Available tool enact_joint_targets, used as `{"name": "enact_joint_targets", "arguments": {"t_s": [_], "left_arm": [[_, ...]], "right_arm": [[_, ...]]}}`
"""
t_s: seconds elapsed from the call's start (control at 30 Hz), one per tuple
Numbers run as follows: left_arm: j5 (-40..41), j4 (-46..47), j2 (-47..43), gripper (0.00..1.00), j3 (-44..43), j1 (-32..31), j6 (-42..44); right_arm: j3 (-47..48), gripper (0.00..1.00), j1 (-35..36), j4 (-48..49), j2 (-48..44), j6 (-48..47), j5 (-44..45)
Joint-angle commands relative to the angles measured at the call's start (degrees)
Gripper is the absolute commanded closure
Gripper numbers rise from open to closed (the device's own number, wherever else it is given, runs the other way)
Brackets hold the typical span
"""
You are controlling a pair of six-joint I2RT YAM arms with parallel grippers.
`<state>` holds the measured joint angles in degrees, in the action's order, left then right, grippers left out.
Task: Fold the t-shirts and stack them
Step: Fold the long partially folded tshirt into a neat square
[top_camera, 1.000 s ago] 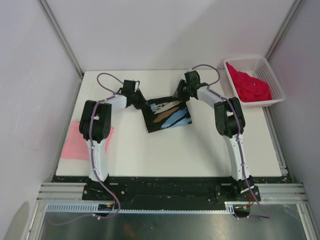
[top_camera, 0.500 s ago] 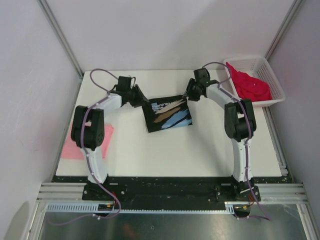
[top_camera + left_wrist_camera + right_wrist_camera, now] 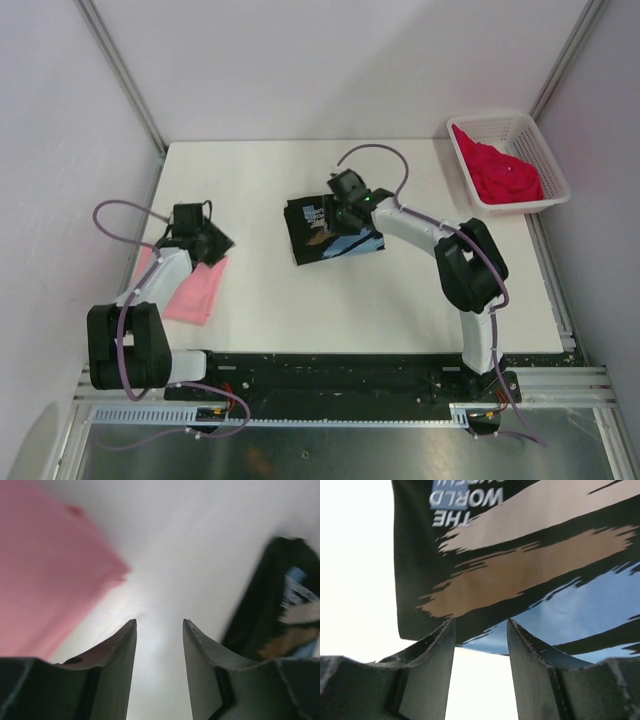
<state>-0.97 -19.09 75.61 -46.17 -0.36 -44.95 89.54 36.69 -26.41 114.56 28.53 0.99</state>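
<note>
The folded black t-shirt (image 3: 325,243) with its pale blue, tan and cream brush-stroke print is lying near the middle of the white worktop (image 3: 300,310). The right tool (image 3: 340,212) is hanging over the shirt's far part. In the right wrist view its two fingers (image 3: 436,665) are standing apart with nothing between them. The printed cloth (image 3: 520,555) is spreading out just past the tips, and the bare worktop is showing through the gap.

The light pink t-shirt (image 3: 190,295) is lying flat at the left edge of the worktop, well apart from the black one. The left tool (image 3: 208,238) is sitting by the far corner of that pink shirt. From the left wrist camera its fingers (image 3: 117,660) are likewise standing apart and gripping nothing. The pink cloth (image 3: 45,580) is filling the left of that view and the black shirt (image 3: 285,610) is showing blurred on the right, with white worktop between them.

The crimson-red t-shirt (image 3: 505,175) is lying bunched and unfolded inside the white lattice basket (image 3: 535,138) at the far right corner.
</note>
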Motion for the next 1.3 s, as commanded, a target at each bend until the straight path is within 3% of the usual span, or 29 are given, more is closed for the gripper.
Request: {"name": "enact_joint_targets", "arguments": {"t_s": [0.0, 0.3, 0.57, 0.9, 1.27], "left_arm": [[4.49, -3.59, -2.1, 0.51, 2.47, 3.69, 3.43], [10.04, -6.42, 0.14, 0.48, 1.04, 4.07, 6.88], [13.18, -6.99, 4.26, 0.48, -1.67, 3.28, 9.53], [18.07, -11.41, 14.44, 0.48, -9.98, -2.43, 14.4], [23.94, -13.93, 20.32, 0.51, -12.23, -5.5, 14.15]], "right_arm": [[1.42, 0.49, 4.2, -0.91, 1.12, -3.91, 7.38], [3.49, 0.44, 6.6, -3.48, 6.23, -5.96, 14.55], [1.9, 0.41, 5.62, -4.68, 9.07, -4.19, 15.69], [-9.3, 0.41, 1.91, -2.27, 2.82, -0.5, 11.67], [-13.22, 0.42, 1.51, -1.9, -1.97, 0.46, 9.4]]}}
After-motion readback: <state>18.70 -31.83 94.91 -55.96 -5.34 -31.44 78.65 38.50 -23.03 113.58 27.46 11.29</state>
